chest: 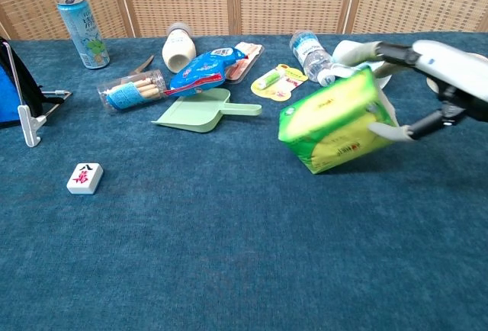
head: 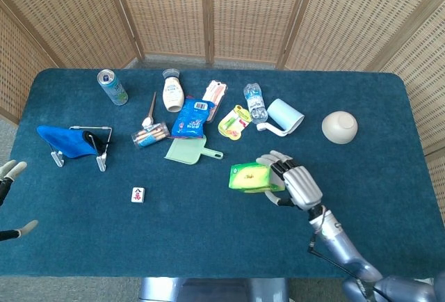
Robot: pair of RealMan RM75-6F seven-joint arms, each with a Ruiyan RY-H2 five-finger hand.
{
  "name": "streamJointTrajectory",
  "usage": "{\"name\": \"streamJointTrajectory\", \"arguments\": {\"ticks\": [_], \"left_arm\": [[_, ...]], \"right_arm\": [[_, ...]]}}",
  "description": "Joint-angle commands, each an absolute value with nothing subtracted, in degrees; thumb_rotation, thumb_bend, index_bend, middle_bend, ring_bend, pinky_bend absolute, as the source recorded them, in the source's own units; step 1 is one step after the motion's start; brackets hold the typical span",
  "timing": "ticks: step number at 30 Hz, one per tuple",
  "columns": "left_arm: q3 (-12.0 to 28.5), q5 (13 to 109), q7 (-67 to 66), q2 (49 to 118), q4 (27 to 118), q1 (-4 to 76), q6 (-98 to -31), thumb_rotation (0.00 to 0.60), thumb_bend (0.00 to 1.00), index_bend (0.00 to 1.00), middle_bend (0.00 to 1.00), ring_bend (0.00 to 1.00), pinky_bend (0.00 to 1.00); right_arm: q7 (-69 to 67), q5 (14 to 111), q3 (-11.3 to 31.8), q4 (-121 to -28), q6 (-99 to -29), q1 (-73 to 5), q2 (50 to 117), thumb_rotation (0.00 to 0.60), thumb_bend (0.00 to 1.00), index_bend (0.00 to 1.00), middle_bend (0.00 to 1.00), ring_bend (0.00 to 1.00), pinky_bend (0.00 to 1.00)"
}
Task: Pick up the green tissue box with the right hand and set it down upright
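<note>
A blue-carpeted bench (head: 389,197) carries a drink can (head: 112,86), white bottle (head: 172,92), green dustpan (head: 189,151), water bottle (head: 255,102), white bowl (head: 339,126) and mahjong tile (head: 138,194).

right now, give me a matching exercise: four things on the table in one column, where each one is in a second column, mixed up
Things:
1. tissue box
2. drink can
3. mahjong tile
4. white bowl

Places or states:
A. alone on the cloth, near the front left
B. far right of the table
C. held tilted in the right hand
D. standing upright at the back left

Pairs: 1-C, 2-D, 3-A, 4-B
</note>
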State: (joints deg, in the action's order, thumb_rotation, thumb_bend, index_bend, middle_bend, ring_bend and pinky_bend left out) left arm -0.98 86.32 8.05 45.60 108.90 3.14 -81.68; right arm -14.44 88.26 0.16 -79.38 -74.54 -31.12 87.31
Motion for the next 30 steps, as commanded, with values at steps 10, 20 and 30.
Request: {"name": "streamJointTrajectory", "arguments": {"ticks": [10, 20, 30], "left_arm": [[-1.2, 87.0, 8.2, 45.5, 109.1, 2.9, -82.2, 0.6, 0.08, 0.0, 0.0, 0.0, 0.0], [-1.1, 87.0, 9.1, 45.3, 108.8, 2.8, -82.5, 0.6, 0.08, 0.0, 0.0, 0.0, 0.0], [-0.8, 86.5, 10.9, 45.0, 107.7, 2.8, -82.6, 0.6, 0.08, 0.0, 0.0, 0.0, 0.0]], "right_arm": [[-6.7, 87.3, -0.2, -89.8, -70.0, -30.2, 78.8, 0.6, 0.32, 0.0, 0.0, 0.0, 0.08], [16.9, 70.5, 5.4, -107.9, -58.0, -36.8, 74.4, 0.6, 0.22, 0.0, 0.0, 0.0, 0.01], [31.1, 55.3, 8.7, -106.7, -57.1, -42.8, 80.7, 0.6, 0.21, 0.0, 0.0, 0.0, 0.01]]}}
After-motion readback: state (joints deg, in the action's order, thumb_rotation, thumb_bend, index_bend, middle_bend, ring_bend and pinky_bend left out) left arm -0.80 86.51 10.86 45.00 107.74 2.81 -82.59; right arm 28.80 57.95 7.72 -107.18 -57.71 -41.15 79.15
